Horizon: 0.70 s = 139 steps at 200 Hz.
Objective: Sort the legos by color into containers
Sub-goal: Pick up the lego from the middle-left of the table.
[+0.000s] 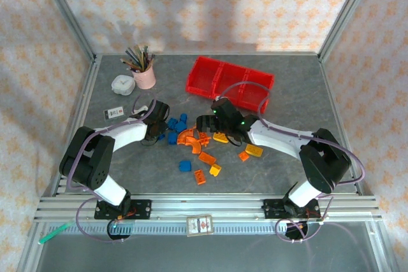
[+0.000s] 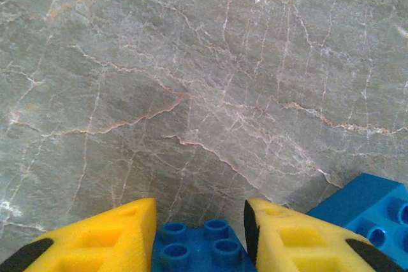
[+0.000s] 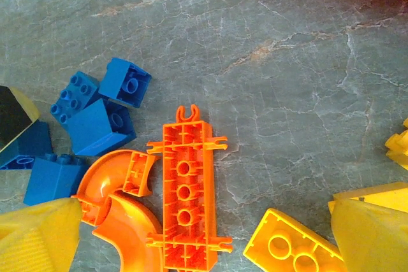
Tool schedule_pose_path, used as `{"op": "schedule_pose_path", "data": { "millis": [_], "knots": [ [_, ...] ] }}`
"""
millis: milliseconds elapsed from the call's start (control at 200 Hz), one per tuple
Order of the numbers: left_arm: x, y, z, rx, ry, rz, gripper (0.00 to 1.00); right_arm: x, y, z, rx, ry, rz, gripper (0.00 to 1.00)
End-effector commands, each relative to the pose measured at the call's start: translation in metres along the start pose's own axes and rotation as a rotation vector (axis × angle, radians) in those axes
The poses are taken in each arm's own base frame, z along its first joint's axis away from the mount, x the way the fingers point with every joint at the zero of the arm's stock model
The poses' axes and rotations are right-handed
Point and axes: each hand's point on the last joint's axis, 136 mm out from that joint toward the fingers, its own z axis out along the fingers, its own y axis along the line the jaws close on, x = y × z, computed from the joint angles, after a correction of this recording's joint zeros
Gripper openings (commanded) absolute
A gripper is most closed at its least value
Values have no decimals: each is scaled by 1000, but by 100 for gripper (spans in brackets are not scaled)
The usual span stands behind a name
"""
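My left gripper is shut on a blue four-stud lego lying on the table, with another blue lego just to its right. From above, that gripper sits at the left end of the pile, beside loose blue legos. My right gripper hangs open over a long orange lego, between curved orange legos and a yellow lego. In the top view it is just in front of the red containers.
A pink pencil cup and a white round dish stand at the back left. A small card lies near the left arm. Orange, yellow and blue legos are scattered toward the front rail.
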Motion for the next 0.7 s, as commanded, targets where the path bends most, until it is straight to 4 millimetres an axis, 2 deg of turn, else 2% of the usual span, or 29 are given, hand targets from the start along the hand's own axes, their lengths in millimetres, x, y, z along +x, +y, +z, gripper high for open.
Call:
{"op": "schedule_pose_path", "data": {
  "millis": [0, 150, 385, 541, 691],
  "knots": [
    [7, 6, 0, -20, 15, 9, 34, -11, 4, -7, 9, -28, 4, 100],
    [1, -3, -8, 10, 2, 25, 30, -20, 7, -15, 6, -48, 13, 100],
    [-27, -40, -43, 63, -73, 101, 28, -45, -11, -26, 23, -81, 100, 100],
    [-52, -82, -68, 111, -141, 181, 26, -65, -34, -36, 59, -133, 159, 100],
    [-71, -142, -84, 200, -198, 258, 25, -82, -60, -42, 91, -184, 219, 100]
  ]
}}
